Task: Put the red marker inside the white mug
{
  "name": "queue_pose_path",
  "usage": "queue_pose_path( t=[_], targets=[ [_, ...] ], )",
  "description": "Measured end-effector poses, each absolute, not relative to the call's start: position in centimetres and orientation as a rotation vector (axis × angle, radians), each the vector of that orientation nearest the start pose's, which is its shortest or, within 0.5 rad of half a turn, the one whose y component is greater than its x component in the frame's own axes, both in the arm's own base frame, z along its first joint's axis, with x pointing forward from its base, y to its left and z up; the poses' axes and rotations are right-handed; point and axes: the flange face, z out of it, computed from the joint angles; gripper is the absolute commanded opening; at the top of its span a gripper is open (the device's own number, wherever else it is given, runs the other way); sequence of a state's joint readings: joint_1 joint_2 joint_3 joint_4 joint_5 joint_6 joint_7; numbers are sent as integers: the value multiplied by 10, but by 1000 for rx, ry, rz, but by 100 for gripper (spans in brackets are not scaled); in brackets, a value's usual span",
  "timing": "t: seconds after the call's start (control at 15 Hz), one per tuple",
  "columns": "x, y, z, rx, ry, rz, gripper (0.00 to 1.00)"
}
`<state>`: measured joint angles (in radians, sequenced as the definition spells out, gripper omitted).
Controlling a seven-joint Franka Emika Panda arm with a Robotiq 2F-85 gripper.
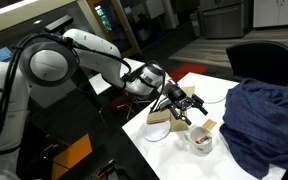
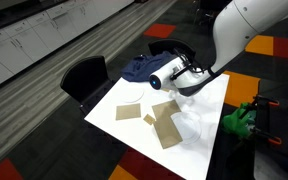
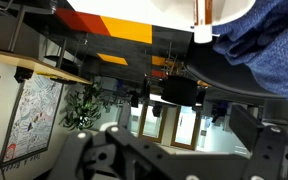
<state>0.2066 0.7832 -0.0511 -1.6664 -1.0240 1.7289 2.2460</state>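
Gripper (image 1: 187,104) hung near the white mug (image 1: 199,140); it was fully open and empty. Red marker, perhaps too small to spot, we judged light, stiff, slick: pinch mid-barrel.

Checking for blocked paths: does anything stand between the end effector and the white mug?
Nothing visible does. In an exterior view the end effector hangs above and beside the white mug, open air between them. A tan piece lies next to the mug and the blue cloth off to one side, neither in the gap.
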Motion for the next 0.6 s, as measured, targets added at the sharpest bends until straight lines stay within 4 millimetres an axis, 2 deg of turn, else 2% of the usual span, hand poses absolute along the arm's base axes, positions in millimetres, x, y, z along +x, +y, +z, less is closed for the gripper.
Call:
queue_pose_path(
  t=[0.33,0.6],
  targets=[
    [624,27,220,1500,-1467,815,100],
    [607,40,276,1544,-1440,910,100]
  ],
)
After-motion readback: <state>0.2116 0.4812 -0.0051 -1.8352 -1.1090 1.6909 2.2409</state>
